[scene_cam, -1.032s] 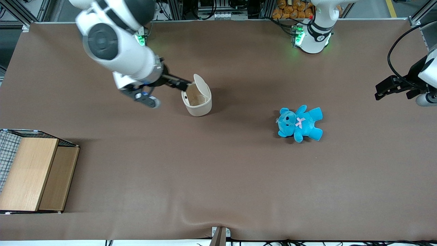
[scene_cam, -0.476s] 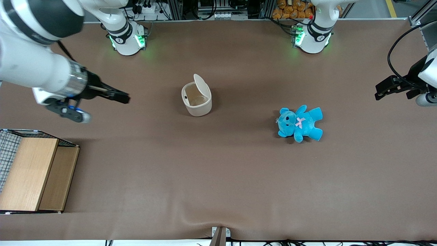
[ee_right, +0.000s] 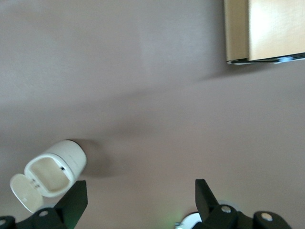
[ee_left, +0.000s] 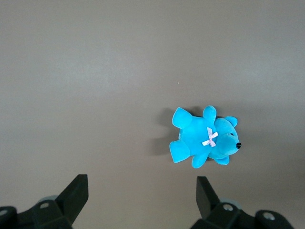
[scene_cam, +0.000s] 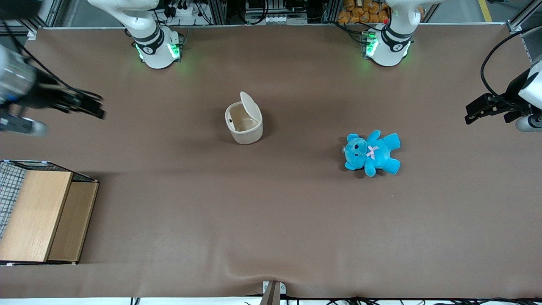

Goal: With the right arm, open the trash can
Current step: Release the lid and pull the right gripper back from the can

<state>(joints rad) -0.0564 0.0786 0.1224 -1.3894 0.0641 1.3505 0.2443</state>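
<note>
Trash can (scene_cam: 244,123) stands lid-up, gripper (scene_cam: 96,109) well apart, fingers (ee_right: 208,194) spread.

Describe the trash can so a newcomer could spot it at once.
On the brown table, look near the middle, toward the working arm's end from the blue teddy bear. There stands the small cream-white rounded plastic trash can, its flat hinged lid tipped up, showing a bare inside. The right arm's black claw is well clear of it, open.
</note>
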